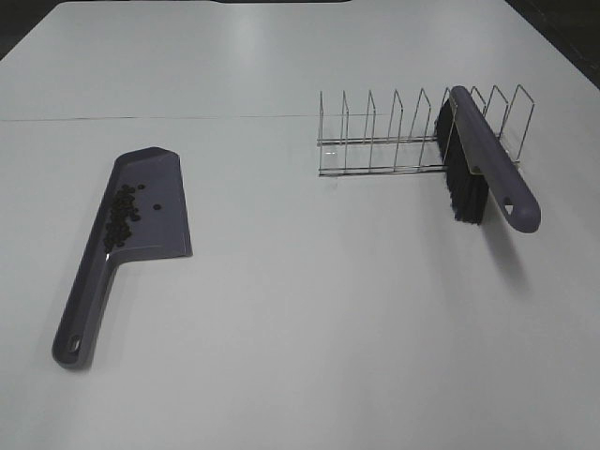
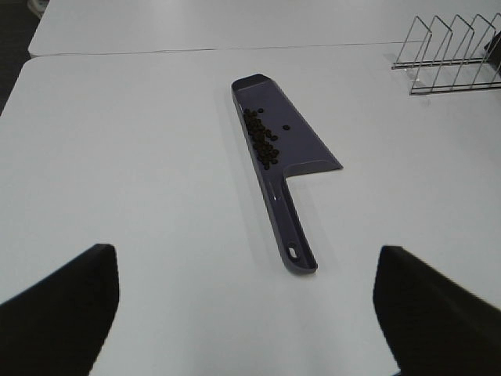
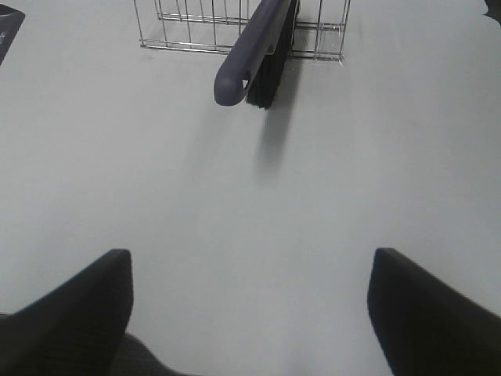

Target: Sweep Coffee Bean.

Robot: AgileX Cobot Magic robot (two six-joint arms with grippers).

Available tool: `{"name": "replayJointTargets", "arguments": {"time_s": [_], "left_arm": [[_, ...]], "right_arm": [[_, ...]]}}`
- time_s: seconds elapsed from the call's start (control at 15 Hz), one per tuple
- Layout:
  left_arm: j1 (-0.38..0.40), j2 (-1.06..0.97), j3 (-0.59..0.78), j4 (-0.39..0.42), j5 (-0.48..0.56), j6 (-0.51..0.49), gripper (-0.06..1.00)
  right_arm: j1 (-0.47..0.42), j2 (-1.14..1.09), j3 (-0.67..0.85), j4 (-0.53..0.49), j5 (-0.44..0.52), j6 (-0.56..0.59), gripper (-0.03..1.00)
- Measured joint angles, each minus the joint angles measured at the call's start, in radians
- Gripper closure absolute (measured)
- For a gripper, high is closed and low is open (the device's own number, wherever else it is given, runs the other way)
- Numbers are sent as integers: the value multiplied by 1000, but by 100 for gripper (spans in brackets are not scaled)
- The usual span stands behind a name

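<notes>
White table (image 1: 300,328) | coffee beans (image 1: 121,214) banded lengthwise along dustpan (image 1: 141,202) side wall | brush (image 1: 487,164) in wire rack (image 1: 394,141) | left gripper (image 2: 246,313), right gripper (image 3: 250,313): fingers spread, empty

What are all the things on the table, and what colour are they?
table: one, white, under everything.
dustpan: one, purple-grey, lying flat on the left side of the table, handle toward the camera.
coffee beans: a small cluster, dark brown-black, inside the dustpan along its left wall, one or two lying apart.
wire rack: one, silver metal, standing on the right side of the table.
brush: one, purple-grey handle with black bristles, resting across the wire rack's right end, handle end sticking out toward the camera.
left gripper: one, black fingers spread apart, holding nothing, near the dustpan handle.
right gripper: one, black fingers spread apart, holding nothing, facing the brush.
</notes>
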Motion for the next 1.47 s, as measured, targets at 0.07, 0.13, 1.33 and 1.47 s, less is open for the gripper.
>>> {"name": "replayJointTargets", "arguments": {"time_s": [0.07,0.13,1.33,1.47], "left_arm": [[0,0,0,0,0,0,13],[0,0,0,0,0,0,13],[0,0,0,-1,0,0,13],[0,0,0,-1,0,0,13]], "right_arm": [[0,0,0,0,0,0,25],[0,0,0,0,0,0,25],[0,0,0,-3,0,0,25],[0,0,0,-3,0,0,25]]}}
